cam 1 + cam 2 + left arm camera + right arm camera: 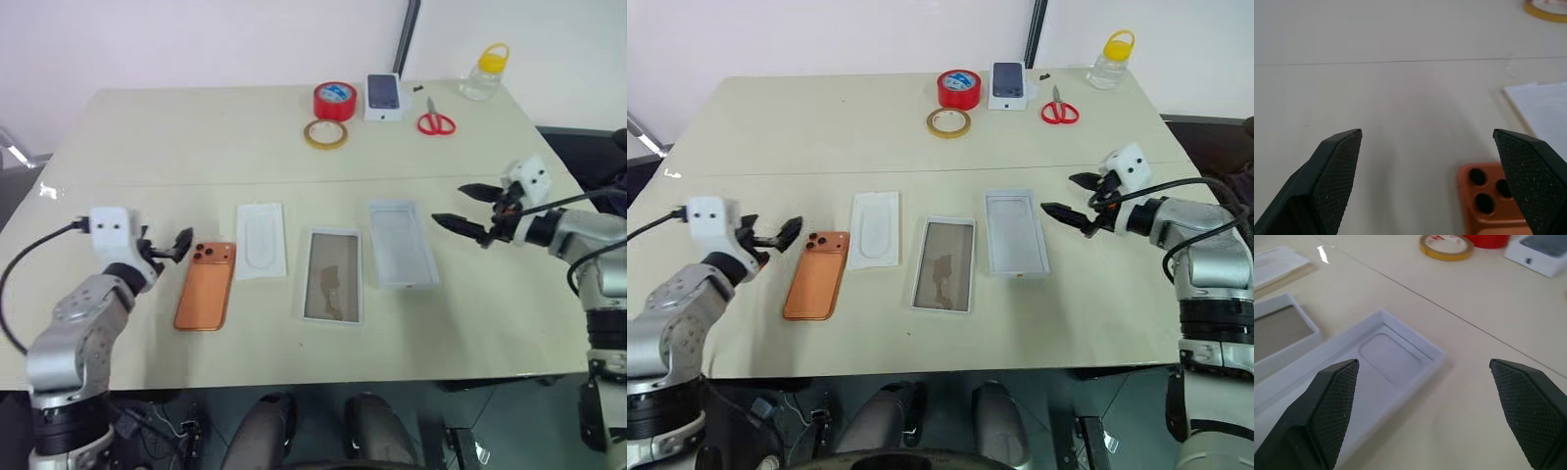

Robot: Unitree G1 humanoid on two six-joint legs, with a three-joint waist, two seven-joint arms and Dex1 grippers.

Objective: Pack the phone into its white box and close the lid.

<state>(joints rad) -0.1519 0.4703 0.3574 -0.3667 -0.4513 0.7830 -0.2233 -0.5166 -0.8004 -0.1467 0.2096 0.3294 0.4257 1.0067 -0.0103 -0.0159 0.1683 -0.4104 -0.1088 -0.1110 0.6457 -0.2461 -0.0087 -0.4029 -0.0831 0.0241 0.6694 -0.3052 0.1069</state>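
The left gripper (167, 248) has its two black fingers (1334, 171) spread wide, released and holding nothing; they hover over bare tabletop (196, 137) near the left edge. The phone (206, 285) lies flat just beside those fingers, on their inner side, back up, its dark camera lenses at the corner nearest the fingertips. In the left wrist view the lens corner of the phone (1488, 196) sits low between the two fingers, closer to one of them, with no contact visible.

The right gripper (468, 209) is likewise spread wide and empty, its fingers (1327, 406) raised above the tabletop near the right edge and pointing inward. The lid (402, 243), an all-white tray, lies open side up just inward of those fingertips; the right wrist view looks along the fingers onto the lid (1386, 357) and its shallow rounded recess. No finger touches it.

The white box (333, 275), with a glossy brownish floor, lies between the phone and the lid, near the middle of the front half of the tabletop, apart from both grippers. A flat white insert (261, 240) lies between the phone and the white box, set slightly farther back.

Along the far edge stand a red tape roll (333, 100), a yellowish tape ring (324, 134), a dark-screened phone on a small white box (384, 96), red-handled scissors (435, 119) and a clear jar with a yellow handle (486, 70).
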